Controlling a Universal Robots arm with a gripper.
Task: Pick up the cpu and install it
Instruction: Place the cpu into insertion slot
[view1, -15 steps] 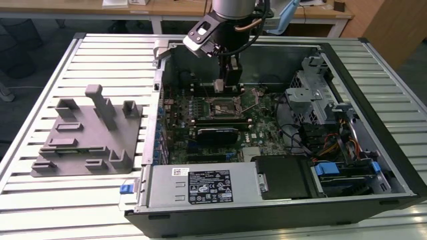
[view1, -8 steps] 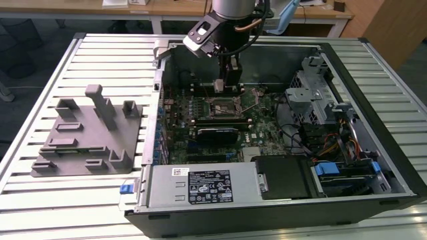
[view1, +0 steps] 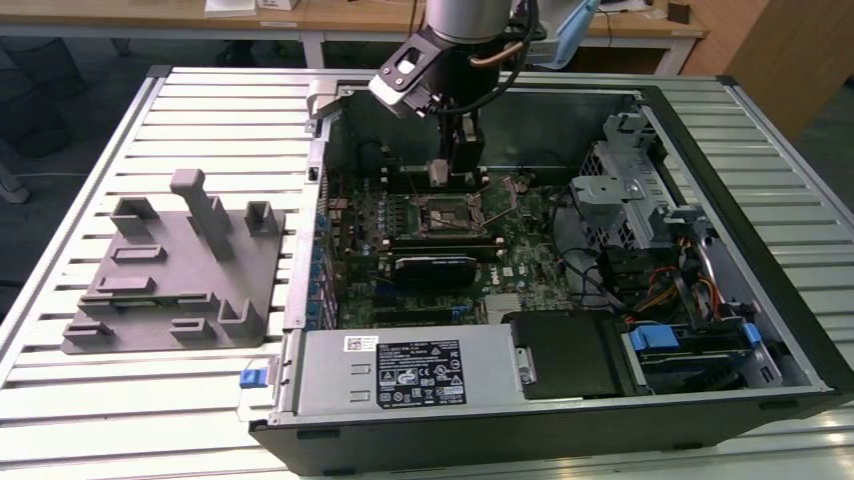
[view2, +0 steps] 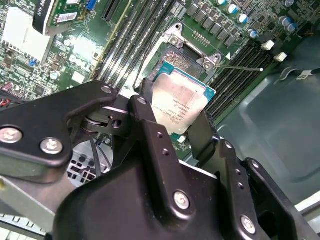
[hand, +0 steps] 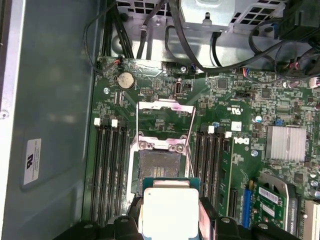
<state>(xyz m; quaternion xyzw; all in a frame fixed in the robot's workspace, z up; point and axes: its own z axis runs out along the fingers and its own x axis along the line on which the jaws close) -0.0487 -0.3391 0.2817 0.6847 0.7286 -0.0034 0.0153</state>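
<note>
The cpu (view2: 181, 100) is a flat square chip with a pale silvery top. It is held by its edges between the black fingers (view2: 148, 131) of my gripper (view2: 172, 114), which is shut on it. It hangs just above and a little to one side of the open socket (view2: 184, 59) on the green motherboard (view2: 75, 55). In the first wrist view the cpu (hand: 170, 210) sits next to the bare socket (hand: 160, 167), whose metal load plate (hand: 165, 116) is swung up. In the exterior view my gripper (view1: 451, 176) reaches down into the computer case over the socket (view1: 449, 212).
The case's metal walls (view1: 320, 150) surround the board. Memory slots (hand: 107, 170) flank the socket. A black block (view1: 434, 270) lies just in front of it, with cables and drive bays (view1: 641, 210) on the exterior view's right. A grey plastic fixture (view1: 174, 265) stands outside the case.
</note>
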